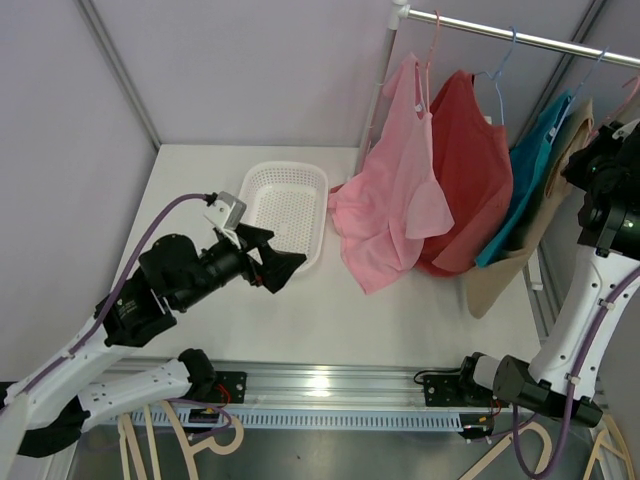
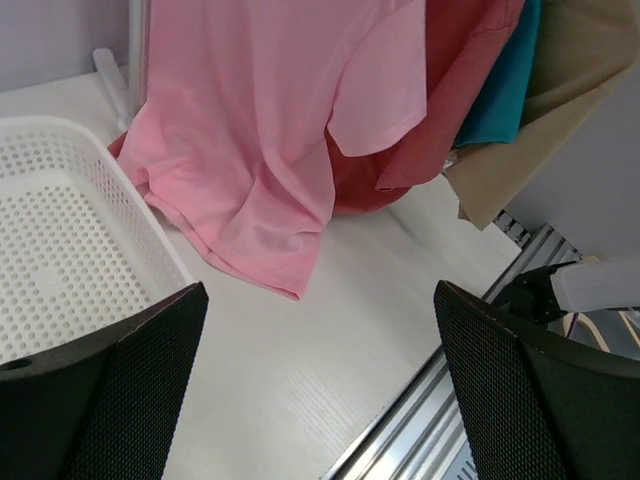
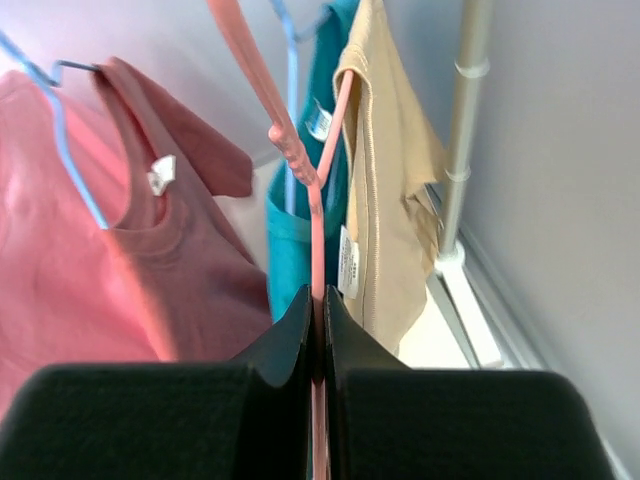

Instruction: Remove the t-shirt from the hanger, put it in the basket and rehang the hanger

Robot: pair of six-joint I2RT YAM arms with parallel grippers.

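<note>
Hanging four t-shirts (image 1: 385,200), one basket (image 1: 252,178), left fingers (image 2: 100,400) spread wide, right fingers (image 3: 290,345) pinching pink hanger (image 3: 285,140)

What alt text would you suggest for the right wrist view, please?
The right gripper is shut on a pink hanger. A beige t-shirt hangs just beyond it, with a teal shirt and a red shirt to the left.

Pale grey walls (image 1: 250,70) stand around a white surface (image 1: 330,320). A metal rail (image 1: 330,385) runs along its edge at 6 o'clock. The light is even.
</note>
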